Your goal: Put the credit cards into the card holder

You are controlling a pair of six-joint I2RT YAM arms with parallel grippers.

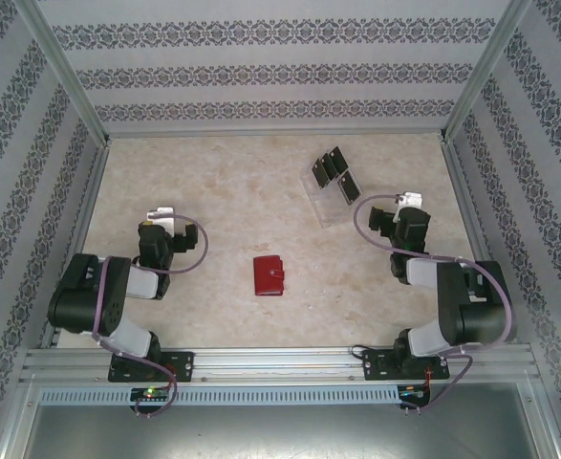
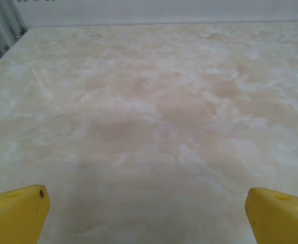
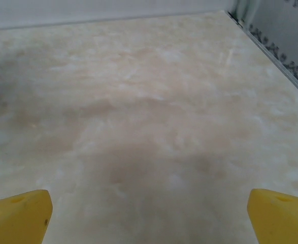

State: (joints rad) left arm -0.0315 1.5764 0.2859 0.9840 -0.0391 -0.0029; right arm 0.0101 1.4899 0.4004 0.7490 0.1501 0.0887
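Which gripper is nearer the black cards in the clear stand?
Right. The right gripper sits just right of the credit cards; the left gripper is far to their left.

The right tool (image 3: 149,219) holds its jaws spread wide, its two blunt yellow plastic fingertips (image 3: 18,216) poking in at the bottom left and bottom right corners with bare surface between them. Below and ahead of it stretches the cream, beige-mottled marble-look counter (image 3: 154,101), with a soft darker patch low in the middle and a dimmer area at its left edge. At the far end the counter meets a plain pale back wall (image 3: 103,9), and at the upper right a grey metal corner post (image 3: 245,7) stands beside a white side wall with a dark ornamental pattern (image 3: 291,46).
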